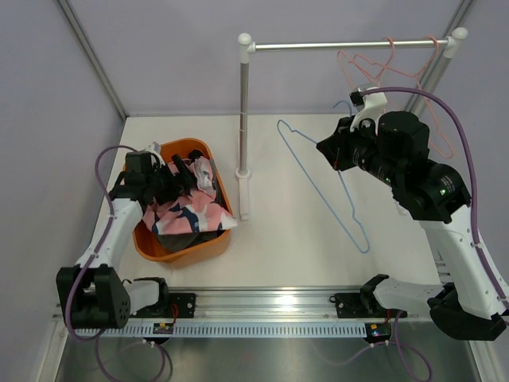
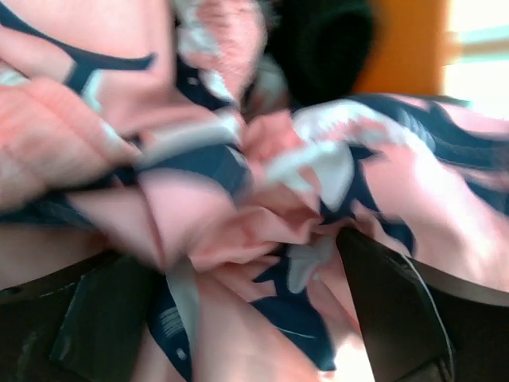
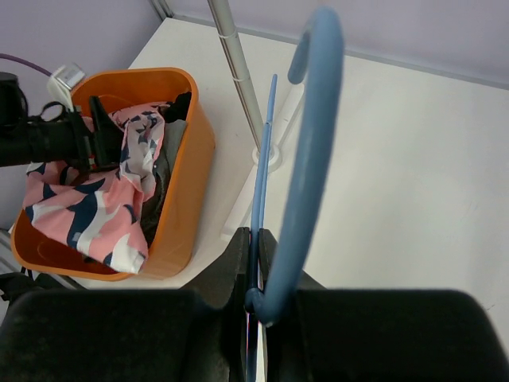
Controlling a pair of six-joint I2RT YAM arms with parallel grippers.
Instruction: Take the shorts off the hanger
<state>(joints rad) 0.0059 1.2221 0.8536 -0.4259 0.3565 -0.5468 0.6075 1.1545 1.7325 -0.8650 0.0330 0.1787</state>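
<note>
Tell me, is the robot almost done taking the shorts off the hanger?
Nearly. Done: the thin blue wire hanger is bare, and the pink and navy patterned shorts lie in the orange plastic basket. In hand: the right gripper is clamped on the hanger; the left gripper sits in the shorts, already open. Left: likely just the hanger to deal with; where it goes next isn't shown.

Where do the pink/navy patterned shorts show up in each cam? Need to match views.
Top external: pink, navy and white patterned fabric shorts at lower left, inside the orange plastic basket.
Left wrist: blurred close-up fills most of the frame.
Right wrist: left side, piled in the basket.
Shared landmark: the basket, orange at left wrist's upper right.
</note>
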